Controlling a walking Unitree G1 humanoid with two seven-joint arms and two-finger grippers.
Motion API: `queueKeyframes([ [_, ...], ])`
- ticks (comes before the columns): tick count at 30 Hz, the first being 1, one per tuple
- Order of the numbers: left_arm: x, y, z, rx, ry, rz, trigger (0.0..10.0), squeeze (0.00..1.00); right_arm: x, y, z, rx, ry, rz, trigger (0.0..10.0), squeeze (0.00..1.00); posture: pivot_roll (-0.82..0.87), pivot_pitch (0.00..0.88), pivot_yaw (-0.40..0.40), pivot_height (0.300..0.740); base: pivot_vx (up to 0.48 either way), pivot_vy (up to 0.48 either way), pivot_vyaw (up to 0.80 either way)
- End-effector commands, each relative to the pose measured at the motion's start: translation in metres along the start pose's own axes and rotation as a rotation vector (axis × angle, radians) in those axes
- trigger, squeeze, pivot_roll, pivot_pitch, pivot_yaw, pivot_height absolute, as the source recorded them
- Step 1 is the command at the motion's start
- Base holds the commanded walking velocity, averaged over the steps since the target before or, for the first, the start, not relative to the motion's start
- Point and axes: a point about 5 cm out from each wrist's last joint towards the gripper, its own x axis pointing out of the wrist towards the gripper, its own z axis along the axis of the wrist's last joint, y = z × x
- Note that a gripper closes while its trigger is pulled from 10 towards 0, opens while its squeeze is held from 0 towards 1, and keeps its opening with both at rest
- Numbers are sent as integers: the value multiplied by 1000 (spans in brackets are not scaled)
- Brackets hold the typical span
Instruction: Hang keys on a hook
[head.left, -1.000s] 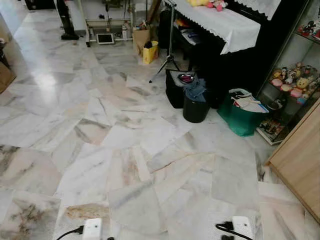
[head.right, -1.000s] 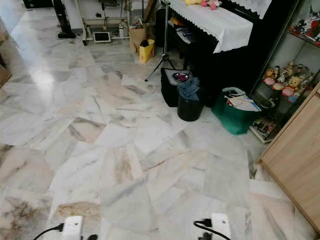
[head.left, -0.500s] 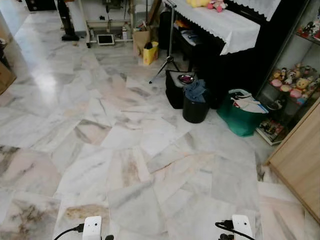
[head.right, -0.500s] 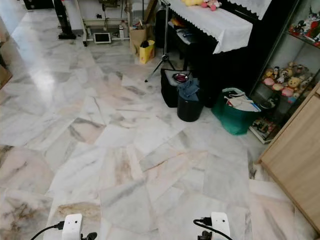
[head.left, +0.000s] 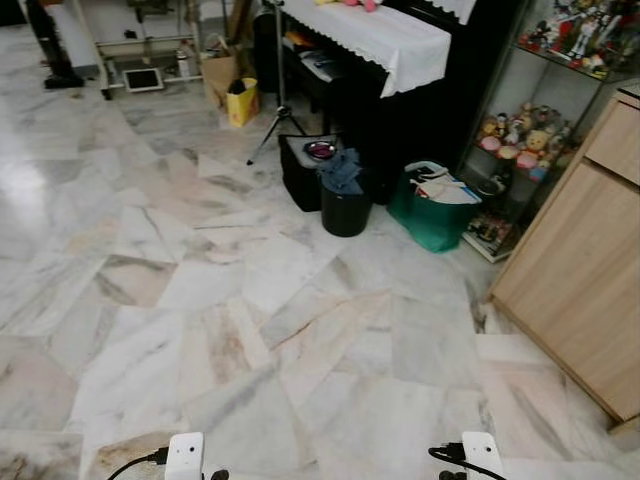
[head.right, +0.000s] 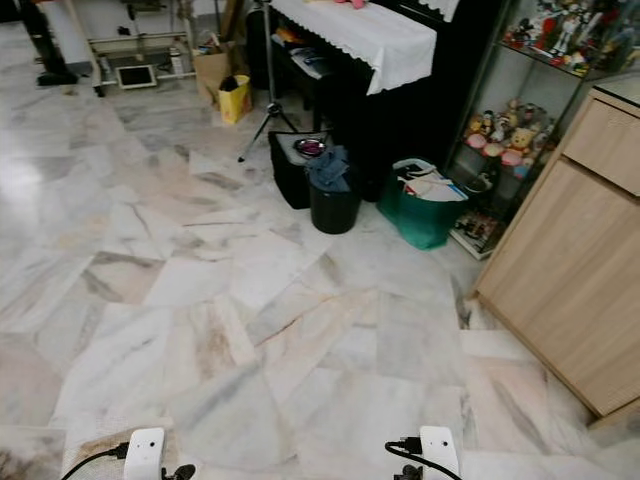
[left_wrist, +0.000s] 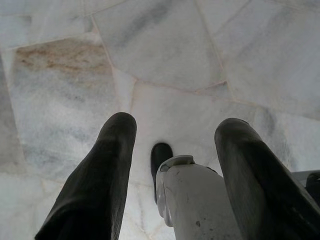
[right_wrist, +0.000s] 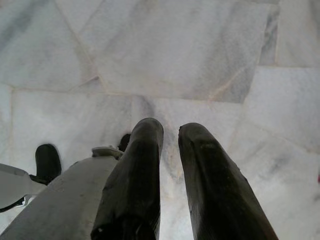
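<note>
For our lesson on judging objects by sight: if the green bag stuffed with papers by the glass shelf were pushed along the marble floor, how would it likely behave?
The green bag looks soft-sided, so it would probably buckle rather than slide stiffly. The papers piled loosely at its top might shift or spill. The marble floor looks glossy, so the base could slip fairly easily.

The floor (head.left: 200, 300) is polished marble, glossy and smooth, in grey-white slabs with rust-brown veins and a pale sheen near the far end. The cabinet (head.left: 580, 270) is light wood with a matt, fine-grained face. A white cloth with a lace edge (head.left: 385, 35) drapes over a glossy black piano (head.left: 420, 110). The bin (head.left: 345, 205) looks like black plastic, with blue cloth (head.left: 342, 170) over its rim. The green bag (head.left: 430, 215) looks like soft fabric. The left pincer (left_wrist: 172, 135) has matt black, slightly scuffed fingers (left_wrist: 100, 180).
</note>
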Motion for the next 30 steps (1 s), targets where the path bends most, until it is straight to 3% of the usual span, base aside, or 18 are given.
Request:
queueKeyframes([
  [1,-1,1,-6,-6,14,-2,10000,0,0,-1,-3,3,12,-3,10000,0,41,0,-47,715,0,0,-688],
  [19,-2,6,-8,4,16,20,10000,0,0,3,-6,17,18,-3,10000,0,58,0,-43,715,0,-29,-681],
  [30,-7,15,-23,4,70,47,10000,0,0,12,-19,-7,45,19,10000,0,75,0,-33,715,0,-87,-672],
])
